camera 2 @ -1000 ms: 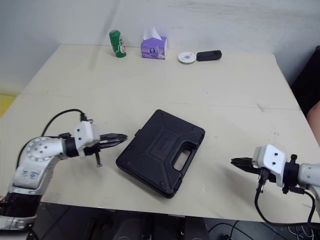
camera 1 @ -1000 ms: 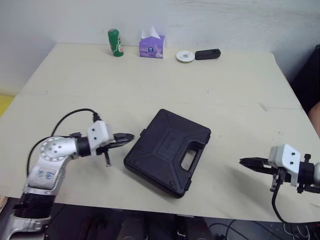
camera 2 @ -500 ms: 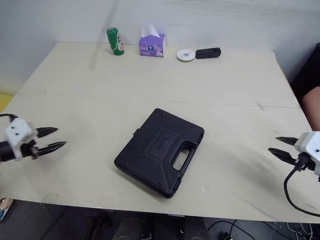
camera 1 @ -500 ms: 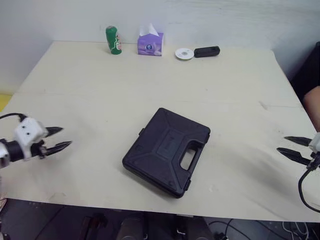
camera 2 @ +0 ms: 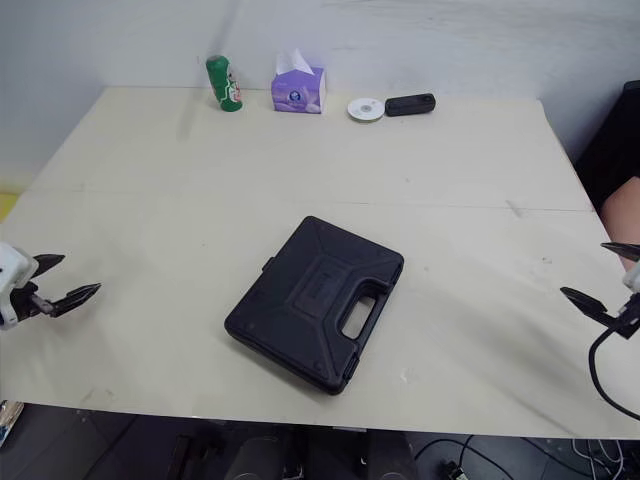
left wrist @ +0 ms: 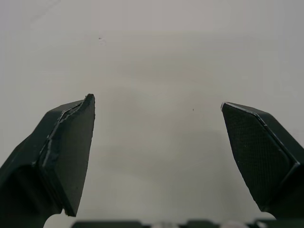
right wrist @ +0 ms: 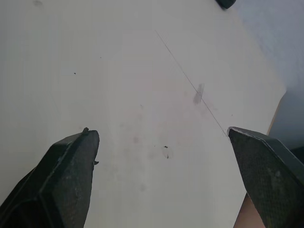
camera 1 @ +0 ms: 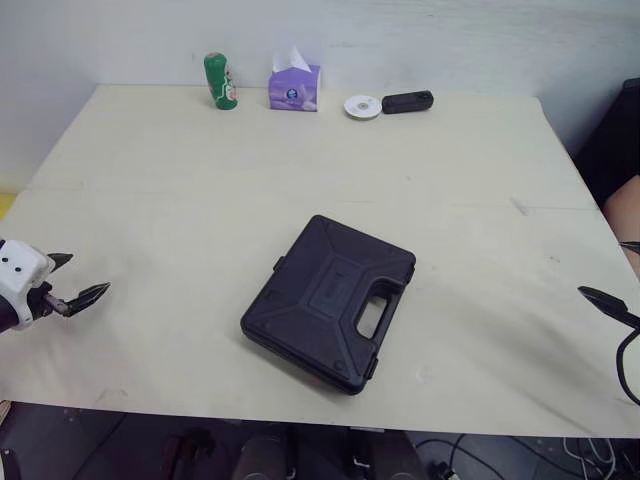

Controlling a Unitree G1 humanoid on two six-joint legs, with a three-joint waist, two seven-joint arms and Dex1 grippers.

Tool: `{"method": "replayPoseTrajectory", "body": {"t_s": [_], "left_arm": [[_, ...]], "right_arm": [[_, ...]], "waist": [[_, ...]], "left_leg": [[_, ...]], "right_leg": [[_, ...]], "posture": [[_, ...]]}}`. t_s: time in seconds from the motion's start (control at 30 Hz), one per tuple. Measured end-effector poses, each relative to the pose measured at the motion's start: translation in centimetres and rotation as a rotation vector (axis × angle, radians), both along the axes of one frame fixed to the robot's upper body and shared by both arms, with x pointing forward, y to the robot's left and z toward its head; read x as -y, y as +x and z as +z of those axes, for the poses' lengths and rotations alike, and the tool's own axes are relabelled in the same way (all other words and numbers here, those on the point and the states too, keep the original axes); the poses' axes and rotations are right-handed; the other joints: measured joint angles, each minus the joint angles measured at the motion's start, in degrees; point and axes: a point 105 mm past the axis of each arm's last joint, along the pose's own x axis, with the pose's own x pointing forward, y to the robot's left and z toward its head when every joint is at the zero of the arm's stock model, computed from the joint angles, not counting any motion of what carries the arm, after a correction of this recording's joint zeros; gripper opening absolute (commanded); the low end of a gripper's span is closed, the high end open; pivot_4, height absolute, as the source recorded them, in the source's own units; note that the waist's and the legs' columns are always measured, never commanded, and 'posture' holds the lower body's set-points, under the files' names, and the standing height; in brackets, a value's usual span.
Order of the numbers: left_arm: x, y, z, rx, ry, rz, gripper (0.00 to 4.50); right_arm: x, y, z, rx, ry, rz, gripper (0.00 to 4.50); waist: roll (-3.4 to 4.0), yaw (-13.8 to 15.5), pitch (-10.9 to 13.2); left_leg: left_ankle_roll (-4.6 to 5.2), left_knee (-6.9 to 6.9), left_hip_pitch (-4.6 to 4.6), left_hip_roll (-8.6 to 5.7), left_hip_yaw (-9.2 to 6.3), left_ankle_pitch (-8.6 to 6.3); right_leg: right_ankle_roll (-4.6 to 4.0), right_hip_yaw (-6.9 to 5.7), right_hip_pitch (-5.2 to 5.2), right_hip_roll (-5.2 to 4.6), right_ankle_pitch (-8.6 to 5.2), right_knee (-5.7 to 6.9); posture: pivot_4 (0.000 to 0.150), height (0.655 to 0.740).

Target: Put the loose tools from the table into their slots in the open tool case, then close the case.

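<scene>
Tool case (camera 1: 330, 302): black, moulded and shut, it lies flat on the bench (camera 1: 200, 180) near the front edge, about midway across and turned at an angle. Its handle cut-out (camera 1: 372, 318) faces the front right. It looks like hard plastic, so it should be stiff and unlikely to flex. With tools inside it would probably carry some weight. The lid is smooth and ribbed and offers little for two thin fingers to grip. The bar of the handle is the safest hold, or else a pinch across a short edge. No loose tools lie on the bench, so the task looks all but finished.

A little further back, the left gripper (camera 2: 80, 273) hangs at the bench's left edge and the right gripper (camera 2: 583, 269) at its right edge. Both are released, with fingers spread and nothing between them, well apart from the case.

Along the far edge stand a green can (camera 1: 220, 81), a purple tissue box (camera 1: 293, 86), a white disc (camera 1: 362, 106) and a small black device (camera 1: 407, 101).
</scene>
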Motion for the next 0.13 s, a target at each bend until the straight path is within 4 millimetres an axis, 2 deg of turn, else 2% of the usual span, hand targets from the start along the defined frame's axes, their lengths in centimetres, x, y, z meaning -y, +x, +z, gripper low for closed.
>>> {"method": "replayPoseTrajectory", "body": {"t_s": [0.13], "left_arm": [[0.43,0.28,-0.1,0.003,0.0,-0.014,4.5]], "right_arm": [[-0.7,0.84,-0.29,0.013,0.006,0.013,4.47]], "waist": [[0.0,-0.3,0.0]], "left_leg": [[0.16,0.0,0.11,0.0,0.12,0.1]], "right_leg": [[0.0,0.1,-0.01,0.0,0.0,0.14]], "posture": [[0.15,0.74]]}}
